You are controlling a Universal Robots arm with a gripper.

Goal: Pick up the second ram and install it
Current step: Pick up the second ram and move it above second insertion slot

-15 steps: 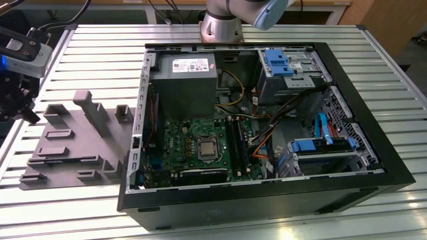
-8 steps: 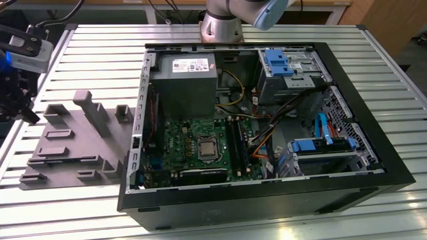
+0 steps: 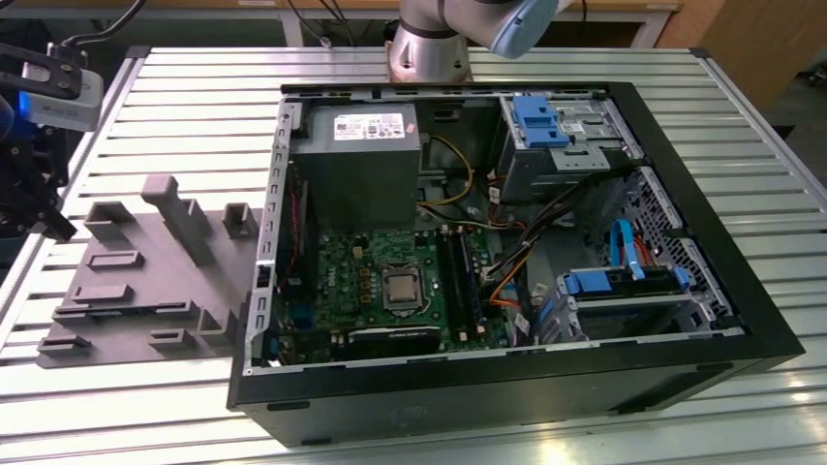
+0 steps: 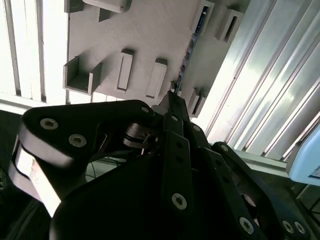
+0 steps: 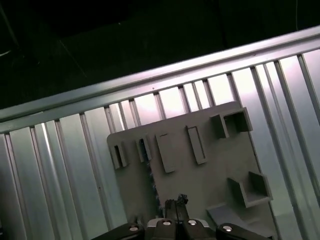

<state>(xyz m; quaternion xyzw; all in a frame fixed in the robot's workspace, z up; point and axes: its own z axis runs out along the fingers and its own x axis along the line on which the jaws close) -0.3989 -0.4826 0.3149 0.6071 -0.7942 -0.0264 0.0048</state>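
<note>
Twice spotting the second ram (image 5: 149,176), in both wrist views, standing on edge in the grey tray (image 5: 205,192). Seeing the gripper (image 5: 176,201) hanging well above it, jaws pressing together, gripping nothing. Also catching that tray lying on the slatted desk (image 3: 194,87) toward the exterior view's left, with the open PC case (image 3: 452,402) sitting at centre frame, just beside it.

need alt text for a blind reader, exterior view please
An open computer case lies on a slatted metal table, green motherboard exposed. A grey moulded tray sits beside it at the exterior view's left.
</note>
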